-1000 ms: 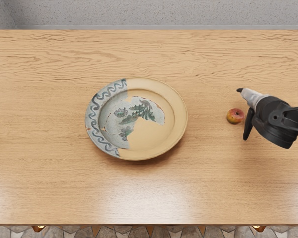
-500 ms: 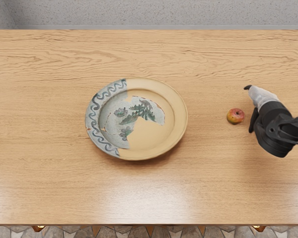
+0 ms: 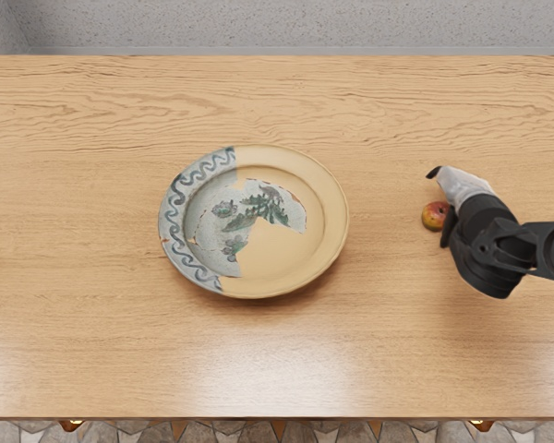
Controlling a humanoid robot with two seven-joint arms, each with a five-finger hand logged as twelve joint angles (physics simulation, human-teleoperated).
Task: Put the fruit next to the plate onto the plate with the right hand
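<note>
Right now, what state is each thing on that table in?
Plate: flat on the table, nothing on it.
Fruit: on the table to the right of the plate, apart from it, not yet on the plate.
Right hand: against the fruit's right side; whether it grips the fruit cannot be told.
Table: bears the plate and the fruit.

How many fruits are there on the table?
1. The fruit sits on the table, right of the plate, close against the right robot hand. The plate holds none. The robot hand covers a bit of table, so something could hide there.
</note>
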